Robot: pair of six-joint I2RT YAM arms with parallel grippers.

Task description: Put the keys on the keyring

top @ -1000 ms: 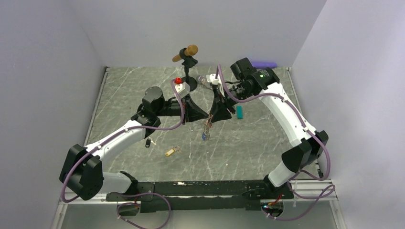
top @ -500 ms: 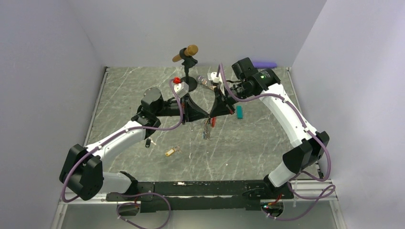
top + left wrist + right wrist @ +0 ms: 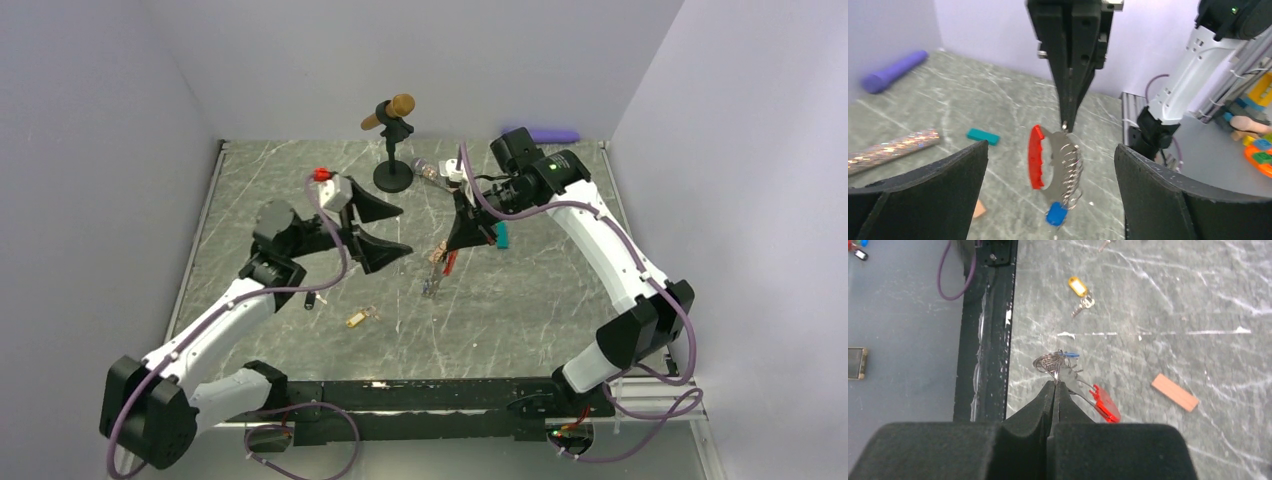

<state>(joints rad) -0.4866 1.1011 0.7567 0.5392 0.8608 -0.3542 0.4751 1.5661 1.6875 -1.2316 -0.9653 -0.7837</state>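
The keyring, a red clip joined to a silvery coil, hangs from my right gripper, which is shut on its top ring. A blue-tagged key dangles from the coil's lower end. In the right wrist view the right gripper pinches the wire with the red clip beside it. My left gripper stands wide open, left of the keyring and apart from it, holding nothing. A yellow-tagged key and a black-tagged key lie on the table.
A teal block and a tan wooden block lie near the right gripper. At the back are a glittery tube, a purple cylinder and a black stand carrying a brown handle.
My left gripper has opened and drawn back to the left, away from the keyring. The right gripper shut on the keyring and stayed in place, still holding it.
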